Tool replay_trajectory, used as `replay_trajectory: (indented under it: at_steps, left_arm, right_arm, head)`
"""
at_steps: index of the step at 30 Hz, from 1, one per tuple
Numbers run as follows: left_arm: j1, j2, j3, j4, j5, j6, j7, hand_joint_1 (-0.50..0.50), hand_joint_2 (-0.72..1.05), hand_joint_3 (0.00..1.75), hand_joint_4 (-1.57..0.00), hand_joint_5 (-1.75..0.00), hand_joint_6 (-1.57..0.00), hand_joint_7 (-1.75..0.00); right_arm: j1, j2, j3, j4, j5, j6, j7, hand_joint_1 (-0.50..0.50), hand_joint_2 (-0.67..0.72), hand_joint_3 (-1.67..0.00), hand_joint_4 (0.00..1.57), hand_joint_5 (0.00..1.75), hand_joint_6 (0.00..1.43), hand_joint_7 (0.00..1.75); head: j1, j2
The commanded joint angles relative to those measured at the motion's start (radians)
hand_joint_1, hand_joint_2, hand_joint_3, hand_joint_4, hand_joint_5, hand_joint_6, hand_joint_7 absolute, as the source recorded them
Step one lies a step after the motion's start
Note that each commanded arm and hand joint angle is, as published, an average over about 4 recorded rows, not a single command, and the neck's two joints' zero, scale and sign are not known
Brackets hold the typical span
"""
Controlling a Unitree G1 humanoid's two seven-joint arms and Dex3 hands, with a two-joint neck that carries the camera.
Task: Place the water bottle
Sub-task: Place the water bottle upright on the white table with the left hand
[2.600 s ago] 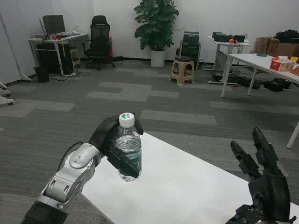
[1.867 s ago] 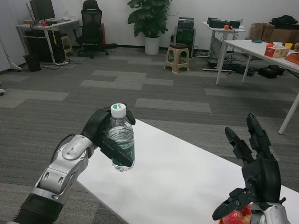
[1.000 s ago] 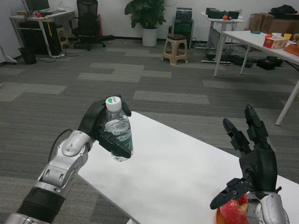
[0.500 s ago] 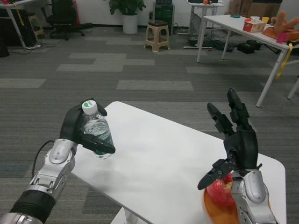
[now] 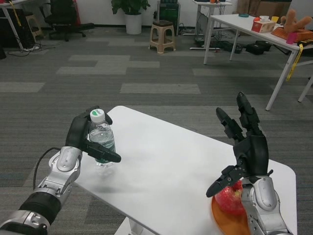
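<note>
Water bottle [image 5: 101,142] grasped upright around its midsection by left hand [image 5: 86,141], lower left, above table [image 5: 161,161] edge. Probably light, smooth, squeezable plastic; best held mid-body. Right hand [image 5: 244,149] released, fingers apart.

Bright and even all over. Soft shadow on the white table [image 5: 161,166], toward 6 o'clock. Sharp, no blur.

One water bottle [image 5: 101,142], one red fruit [image 5: 230,199] on one orange plate [image 5: 226,223], several white tabletops [image 5: 166,166], two black hands, two stools [image 5: 162,36], one potted plant [image 5: 131,13]
</note>
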Motion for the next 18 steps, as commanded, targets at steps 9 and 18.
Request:
replay_trajectory:
  at_steps: [9, 18]
  left_arm:
    - [-0.06, 0.001, 0.0, 0.156, 0.063, -0.139, 0.05, 0.5, 0.07, 0.09, -1.31, -1.75, -0.69, -1.68]
    - [-0.068, -0.017, -0.01, 0.286, 0.004, -0.2, 0.054, 0.5, -0.02, 0.09, -1.21, -1.75, -0.65, -1.68]
  right_arm:
    - [-0.018, 0.0, -0.007, 0.007, 0.005, -0.003, -0.005, -0.08, 0.66, 0.0, 0.49, 0.0, 0.0, 0.0]
    - [-0.018, 0.001, -0.005, 0.009, 0.005, -0.004, -0.005, -0.08, 0.66, 0.0, 0.49, 0.0, 0.0, 0.0]
  head:
    - [-0.007, -0.017]
    - [-0.001, -0.027]
